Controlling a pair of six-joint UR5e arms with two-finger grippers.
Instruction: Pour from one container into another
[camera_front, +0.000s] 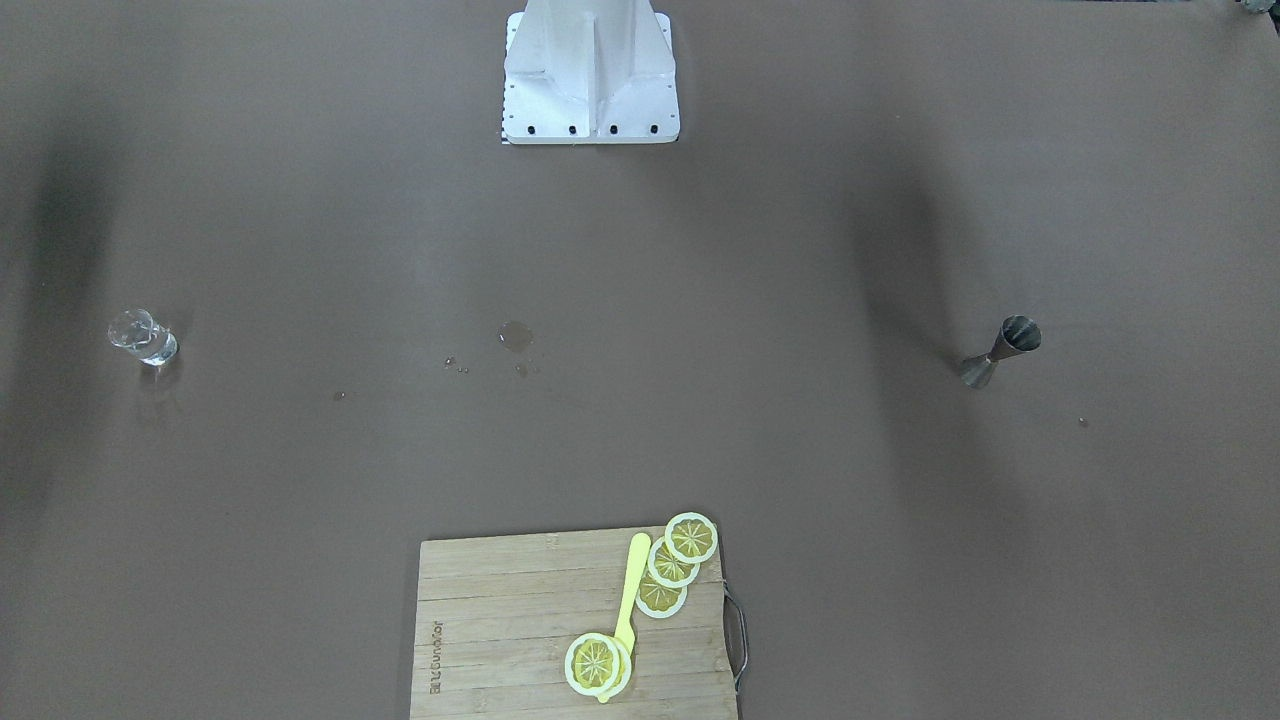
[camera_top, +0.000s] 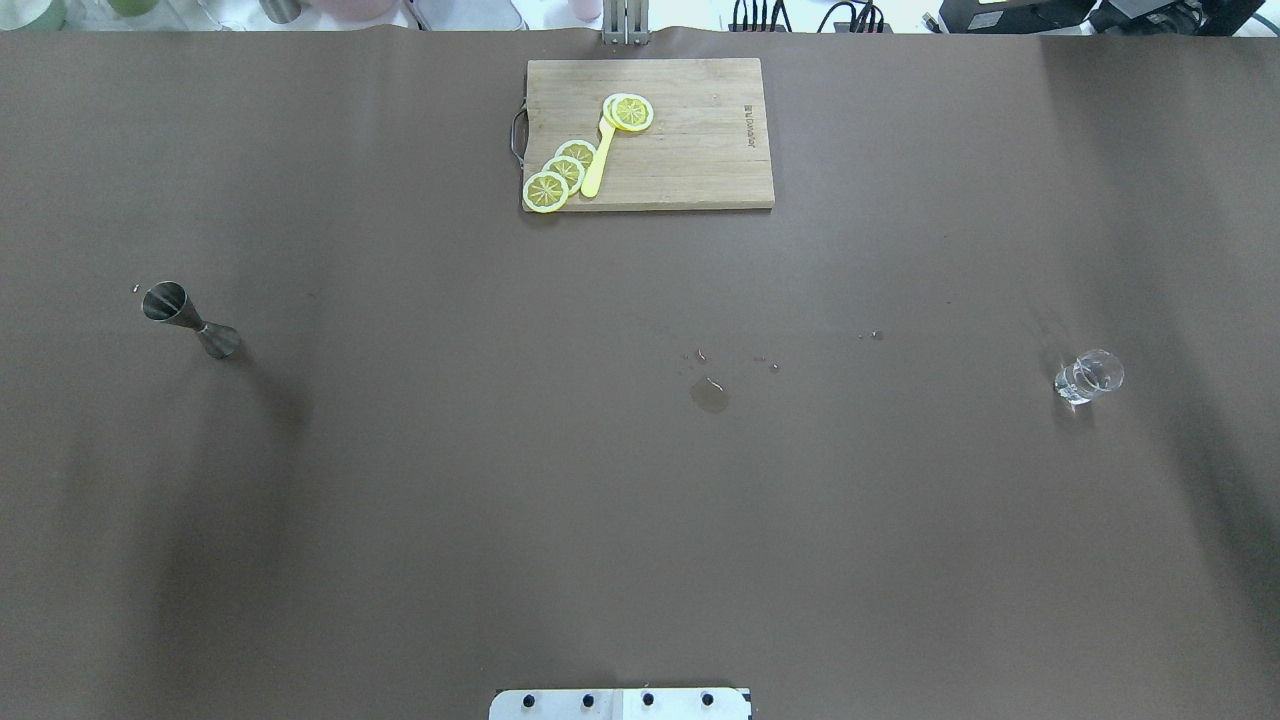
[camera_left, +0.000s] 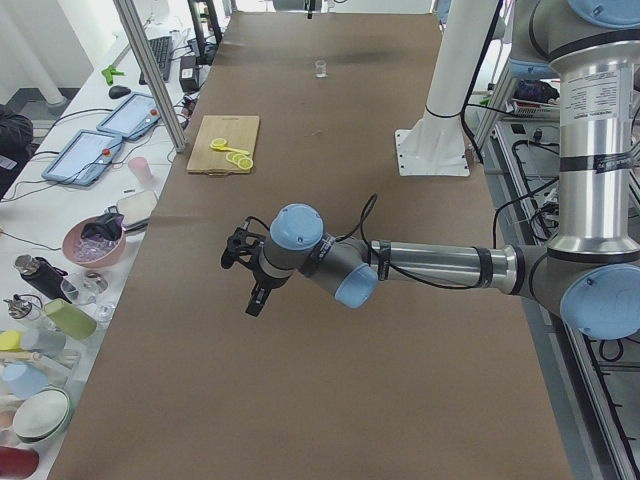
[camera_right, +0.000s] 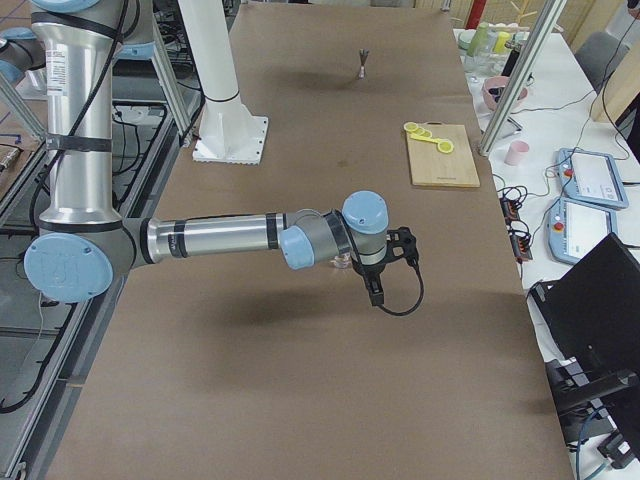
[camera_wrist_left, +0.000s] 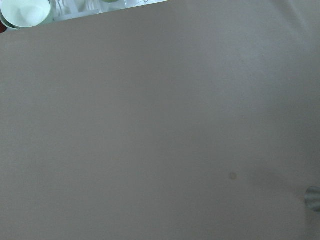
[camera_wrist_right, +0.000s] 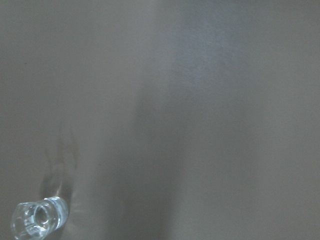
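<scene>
Brown table (camera_top: 640, 500) bears jigger (camera_top: 190, 318) and cup (camera_top: 1088, 376) near opposite ends.

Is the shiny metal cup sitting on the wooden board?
No, the jigger stands on the brown table, well apart from the cutting board.

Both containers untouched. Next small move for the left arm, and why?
Probably move the left gripper over the jigger and descend toward its waist: it stands upright on the robot's left, far from the glass cup, so it must be grasped before pouring.
</scene>
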